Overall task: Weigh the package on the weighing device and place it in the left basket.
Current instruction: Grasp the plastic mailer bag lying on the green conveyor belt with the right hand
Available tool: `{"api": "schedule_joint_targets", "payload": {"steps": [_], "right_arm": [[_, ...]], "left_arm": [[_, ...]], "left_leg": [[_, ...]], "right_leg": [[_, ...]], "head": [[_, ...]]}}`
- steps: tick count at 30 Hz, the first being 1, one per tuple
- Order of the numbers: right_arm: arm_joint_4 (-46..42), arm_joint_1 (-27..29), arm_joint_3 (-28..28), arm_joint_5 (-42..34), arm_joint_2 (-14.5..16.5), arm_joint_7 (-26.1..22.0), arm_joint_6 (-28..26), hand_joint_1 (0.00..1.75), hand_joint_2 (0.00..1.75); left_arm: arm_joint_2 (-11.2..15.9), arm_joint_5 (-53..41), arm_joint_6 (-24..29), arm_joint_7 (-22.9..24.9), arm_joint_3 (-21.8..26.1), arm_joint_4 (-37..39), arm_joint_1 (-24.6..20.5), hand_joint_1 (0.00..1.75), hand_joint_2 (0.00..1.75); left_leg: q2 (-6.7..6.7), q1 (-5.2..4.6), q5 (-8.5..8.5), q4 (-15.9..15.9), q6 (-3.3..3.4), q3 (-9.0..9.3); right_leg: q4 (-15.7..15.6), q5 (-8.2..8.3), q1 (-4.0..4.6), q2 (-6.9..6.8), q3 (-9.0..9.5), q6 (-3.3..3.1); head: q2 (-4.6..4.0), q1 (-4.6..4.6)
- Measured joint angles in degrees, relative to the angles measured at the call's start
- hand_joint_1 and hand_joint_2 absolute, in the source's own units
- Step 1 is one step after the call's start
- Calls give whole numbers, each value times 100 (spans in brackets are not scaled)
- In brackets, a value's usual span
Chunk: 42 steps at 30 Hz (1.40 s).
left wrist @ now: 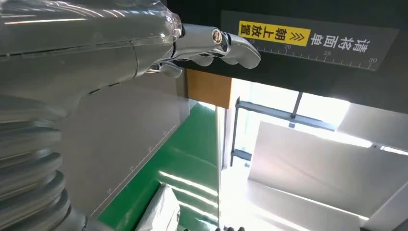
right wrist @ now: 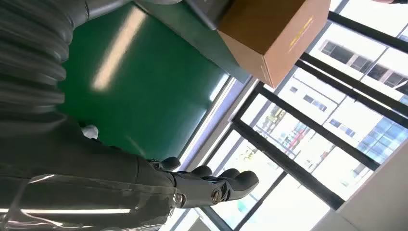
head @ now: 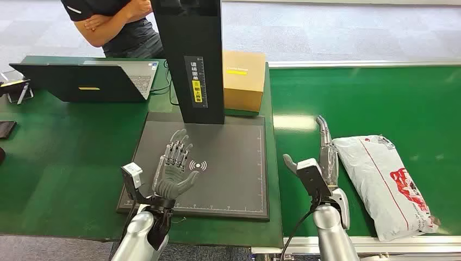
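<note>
While the package [head: 388, 182] lies ungrasped beside the open right hand [head: 321, 163], pickup is pending (left hand [head: 175, 166] open, empty); the scale [head: 239, 163] awaits.

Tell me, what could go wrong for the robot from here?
The package is soft and lies near the table edge, so the open right hand beside it might nudge it off. The left hand hovers over the scale plate; if it touched the plate, that could spoil the reading.

High head view; close wrist views
</note>
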Motion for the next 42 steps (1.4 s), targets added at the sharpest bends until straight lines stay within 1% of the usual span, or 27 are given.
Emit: {"api": "schedule_joint_targets", "payload": {"steps": [2, 4, 8, 12, 15, 18, 21, 26, 31, 35, 39, 42], "right_arm": [[4, -32, -51, 92, -41, 21, -143, 0, 175], [35, -134, -171, 277, -162, 85, -375, 0, 175], [334, -507, -558, 833, -602, 287, -701, 0, 175], [1024, -928, -906, 1435, -1115, 547, -1050, 0, 175], [1768, -1231, -1112, 1592, -1504, 767, -1049, 0, 175], [2287, -1254, -1253, 1635, -1701, 931, -1019, 0, 175], [2479, -1023, -1389, 1611, -1720, 1163, -1042, 0, 175], [2549, -593, -1693, 1550, -1630, 1451, -979, 0, 175], [2549, -222, -2003, 1456, -1461, 1511, -914, 0, 175], [2534, -48, -2167, 1419, -1349, 1535, -892, 0, 175], [2450, 116, -2416, 1136, -1229, 1564, -795, 1, 175], [2433, 263, -2672, 976, -1155, 1596, -508, 132, 175]], "left_arm": [[0, 4, -3, -7, 7, 0, 4, 0, 175], [0, 17, -11, -22, 25, 0, 20, 0, 175], [7, 55, -18, -74, 76, 0, 87, 0, 175], [38, 106, 26, -175, 126, -1, 148, 0, 175], [52, 141, 68, -231, 199, -14, 222, 0, 175], [60, 174, 102, -247, 254, -22, 291, 0, 175], [60, 175, 121, -265, 284, -28, 343, 0, 175], [59, 159, 127, -273, 328, -48, 403, 0, 175], [59, 145, 127, -272, 358, -49, 427, 0, 175], [59, 146, 131, -272, 379, -51, 438, 0, 175], [59, 190, 150, -259, 403, -69, 456, 0, 175], [59, 241, 114, -226, 454, -72, 456, 0, 175]], "left_leg": [[0, 0, 0, 0, 0, 0], [-1, 0, 0, 0, 0, -1], [-1, 0, 0, 0, 0, -2], [-2, 0, 1, 2, 2, -2], [-7, -1, 1, 3, 2, -2], [-9, -1, 1, 4, 2, -2], [-13, -1, 1, 0, 2, -4], [-15, 1, 1, -7, 1, -4], [-14, 1, 1, -8, 0, -4], [-13, 1, 2, -7, 0, -2], [-13, 1, 2, -5, 1, -1], [-13, 1, 1, -5, 1, -2]], "right_leg": [[0, 0, 1, 0, -1, 0], [0, 0, 1, 0, -1, 0], [0, 0, -2, -1, 0, 0], [0, 1, -8, -2, 1, 1], [0, 1, -8, -6, 1, 2], [0, 0, -4, -7, -1, 1], [-1, -3, -1, -11, -3, -2], [0, -5, 3, -12, -6, -5], [2, -5, 3, -12, -5, -6], [3, -4, -1, -11, -5, -6], [2, -5, -1, -13, -4, -6], [2, -5, -1, -13, -4, -5]], "head": [[0, -1], [0, -2], [0, 1], [0, 0], [0, 0], [0, -1], [0, -1], [0, -1], [0, -1], [0, -1], [0, -1], [0, -1]]}}
